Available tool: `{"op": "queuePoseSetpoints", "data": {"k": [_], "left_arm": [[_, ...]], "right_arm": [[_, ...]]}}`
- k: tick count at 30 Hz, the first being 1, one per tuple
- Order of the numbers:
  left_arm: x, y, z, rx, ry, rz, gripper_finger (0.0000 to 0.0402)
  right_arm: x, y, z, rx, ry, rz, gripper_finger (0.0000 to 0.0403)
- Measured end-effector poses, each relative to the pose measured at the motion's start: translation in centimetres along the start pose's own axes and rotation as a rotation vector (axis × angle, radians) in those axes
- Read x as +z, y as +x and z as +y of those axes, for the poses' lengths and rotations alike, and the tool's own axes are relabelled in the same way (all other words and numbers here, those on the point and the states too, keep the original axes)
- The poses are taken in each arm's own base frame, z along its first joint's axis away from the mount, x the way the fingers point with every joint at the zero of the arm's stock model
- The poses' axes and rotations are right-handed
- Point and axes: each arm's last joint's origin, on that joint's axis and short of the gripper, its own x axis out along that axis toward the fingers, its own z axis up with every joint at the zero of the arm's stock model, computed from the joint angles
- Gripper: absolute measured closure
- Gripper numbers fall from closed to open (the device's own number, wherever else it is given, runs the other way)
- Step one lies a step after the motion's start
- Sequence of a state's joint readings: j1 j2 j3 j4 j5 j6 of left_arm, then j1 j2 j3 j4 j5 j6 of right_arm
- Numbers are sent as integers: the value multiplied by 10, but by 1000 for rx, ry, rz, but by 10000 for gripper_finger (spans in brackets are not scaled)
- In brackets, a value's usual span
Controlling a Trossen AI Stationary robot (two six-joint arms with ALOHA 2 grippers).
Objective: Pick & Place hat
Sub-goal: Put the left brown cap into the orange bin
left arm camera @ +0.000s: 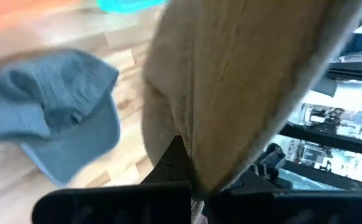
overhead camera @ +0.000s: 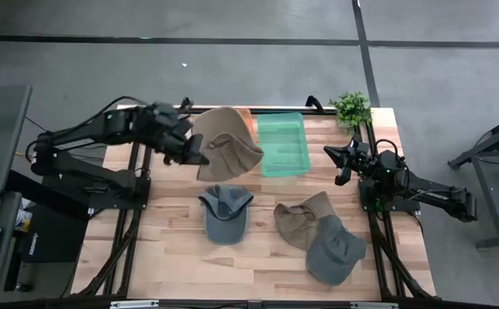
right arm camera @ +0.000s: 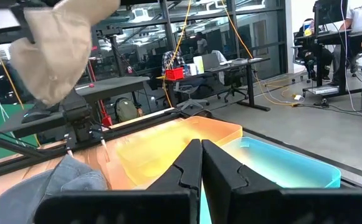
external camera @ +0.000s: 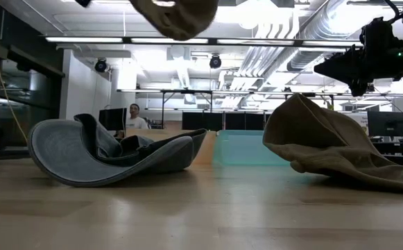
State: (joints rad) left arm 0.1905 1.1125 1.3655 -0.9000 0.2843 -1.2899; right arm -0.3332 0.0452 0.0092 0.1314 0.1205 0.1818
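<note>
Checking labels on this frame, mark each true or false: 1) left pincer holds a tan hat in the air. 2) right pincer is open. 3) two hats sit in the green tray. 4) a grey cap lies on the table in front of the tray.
1) True: the left pincer is shut on the tan hat, lifted off the table.
2) False: the right pincer is shut and empty.
3) False: the green tray holds no hat.
4) True: the grey cap lies there.

Bright, even light from ceiling strips; shadows under the hats stay soft. The left wrist view is motion-blurred; the table foreground in the low view is out of focus.
</note>
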Motion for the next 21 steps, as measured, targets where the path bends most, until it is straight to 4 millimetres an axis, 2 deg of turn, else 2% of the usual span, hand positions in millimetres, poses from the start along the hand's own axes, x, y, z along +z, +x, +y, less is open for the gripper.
{"op": "queuePoseSetpoints", "data": {"k": [10, 16, 21], "left_arm": [[78, 9, 27, -12, -14, 52, 401], [127, 16, 55, -16, -39, 70, 401], [162, 34, 82, -28, -73, 134, 401]], "right_arm": [[0, 0, 0, 0, 0, 0, 398], [0, 0, 0, 0, 0, 0, 398], [0, 0, 0, 0, 0, 0, 398]]}}
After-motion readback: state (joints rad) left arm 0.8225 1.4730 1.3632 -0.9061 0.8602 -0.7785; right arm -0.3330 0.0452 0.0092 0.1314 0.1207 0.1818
